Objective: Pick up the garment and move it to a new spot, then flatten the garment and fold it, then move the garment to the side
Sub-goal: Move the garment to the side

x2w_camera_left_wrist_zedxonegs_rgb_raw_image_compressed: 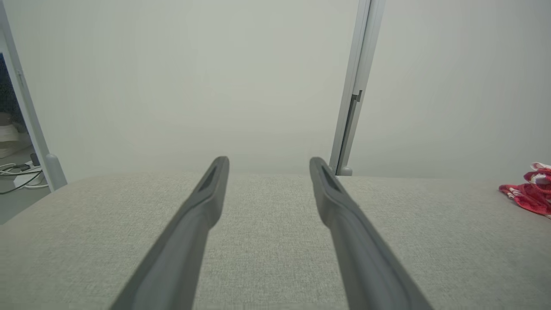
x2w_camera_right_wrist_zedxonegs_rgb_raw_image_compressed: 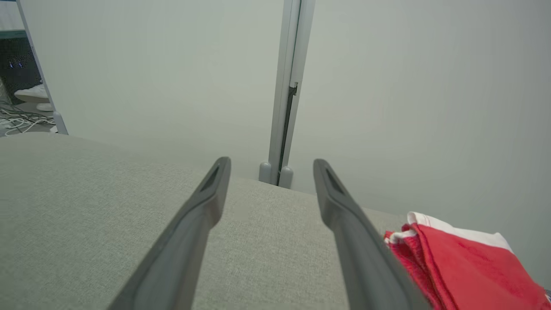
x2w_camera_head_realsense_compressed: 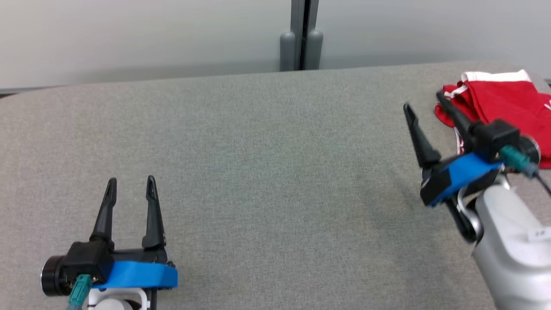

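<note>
Right claw (x2w_camera_head_realsense_compressed: 423, 101), released, hovers just beside the red garment (x2w_camera_head_realsense_compressed: 503, 97) at 2 o'clock; left claw (x2w_camera_head_realsense_compressed: 131, 180), released, at 7 o'clock.

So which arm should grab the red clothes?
The right. The right gripper is open right beside the red garment; the left gripper, also open, sits far across the grey surface.

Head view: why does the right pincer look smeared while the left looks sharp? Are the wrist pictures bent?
Head view: right pincer looks slightly smeared, perhaps motion blur; left pincer is crisp; light even, shadows faint. Left wrist view: the post leans, a wide-lens effect; fingers blur near the lens. Right wrist view: fingers equally soft, no glare.
</note>
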